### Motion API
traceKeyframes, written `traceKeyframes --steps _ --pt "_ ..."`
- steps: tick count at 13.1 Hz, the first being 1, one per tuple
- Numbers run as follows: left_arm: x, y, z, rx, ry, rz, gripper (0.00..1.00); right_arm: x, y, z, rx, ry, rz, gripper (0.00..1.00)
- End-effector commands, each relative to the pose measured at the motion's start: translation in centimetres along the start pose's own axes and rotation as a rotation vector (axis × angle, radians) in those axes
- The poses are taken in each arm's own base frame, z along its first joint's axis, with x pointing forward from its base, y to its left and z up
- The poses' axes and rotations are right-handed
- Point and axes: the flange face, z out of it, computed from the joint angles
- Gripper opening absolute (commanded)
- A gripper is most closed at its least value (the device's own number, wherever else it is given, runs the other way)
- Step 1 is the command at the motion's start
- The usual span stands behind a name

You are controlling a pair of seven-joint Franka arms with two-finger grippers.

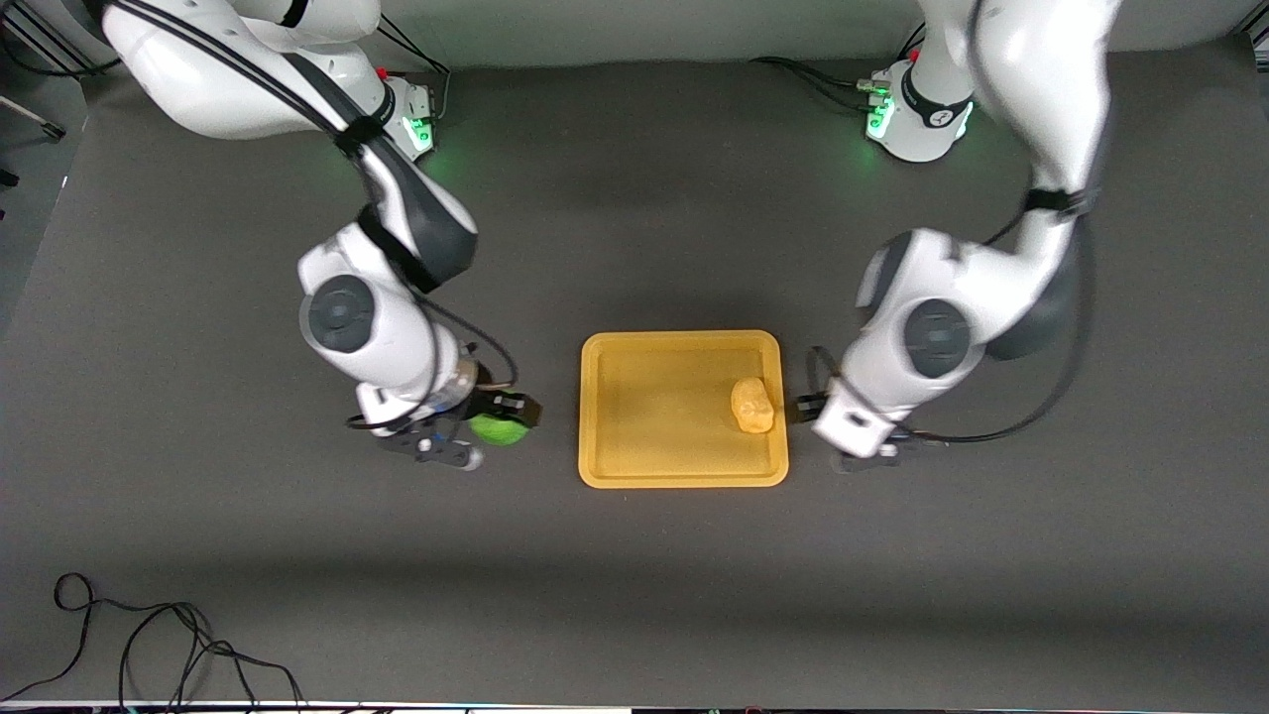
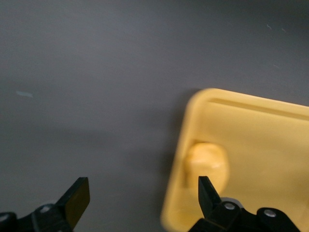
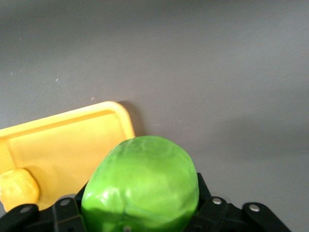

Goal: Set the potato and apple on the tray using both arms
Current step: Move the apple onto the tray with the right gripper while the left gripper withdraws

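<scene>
The yellow-orange tray (image 1: 644,436) lies mid-table. The lumpy yellow potato (image 1: 752,405) rests on it, close to the rim at the left arm's end. My left gripper (image 1: 808,405) is open and empty, just off that rim over the bare table. The left wrist view shows its spread jaws (image 2: 141,186), the potato (image 2: 207,162) and the tray (image 2: 260,140). My right gripper (image 1: 501,416) is shut on the round green apple (image 1: 499,428), high over the table beside the tray's other end. The right wrist view shows the apple (image 3: 142,186), tray (image 3: 63,145) and potato (image 3: 18,187).
Dark grey mat covers the table. A loose black cable (image 1: 149,645) lies near the front edge toward the right arm's end. The two arm bases (image 1: 917,114) glow green along the table's back edge.
</scene>
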Motion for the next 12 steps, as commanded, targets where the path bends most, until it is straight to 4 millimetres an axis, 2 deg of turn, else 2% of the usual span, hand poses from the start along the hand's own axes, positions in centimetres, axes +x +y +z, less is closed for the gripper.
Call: traceKeyframes --steps 1,3,5,6,7,8,9,12 --pt "0.1 -9.6 -7.0 0.005 -0.017 0.124 1.00 -1.3 -3.6 3.4 0.016 0.073 -0.005 0.29" --pt "0.4 -15.9 -10.9 0.006 0.028 0.166 1.00 -3.1 -6.3 6.0 0.024 0.059 0.007 0.29" --pt "-0.7 -19.7 -14.3 0.001 0.083 0.206 1.00 -5.7 -10.1 9.4 0.034 0.035 0.023 0.29" --pt "-1.6 -21.2 -16.1 0.000 0.109 0.212 1.00 -6.7 -11.3 11.2 0.021 0.051 0.031 0.29" --pt "-2.8 -21.7 -17.7 0.000 0.133 0.225 1.00 -7.9 -12.5 13.4 0.010 0.063 0.052 0.29" --pt "-3.8 -21.9 -18.7 0.002 0.136 0.229 1.00 -9.1 -14.3 14.7 0.012 0.083 0.046 0.29" --pt "-4.6 -22.2 -19.6 0.041 0.138 0.237 1.00 -9.4 -14.9 16.4 0.009 0.086 0.053 0.29" --pt "-5.2 -22.6 -20.5 0.118 0.141 0.251 1.00 -9.1 -13.7 19.3 -0.048 0.102 0.050 0.30"
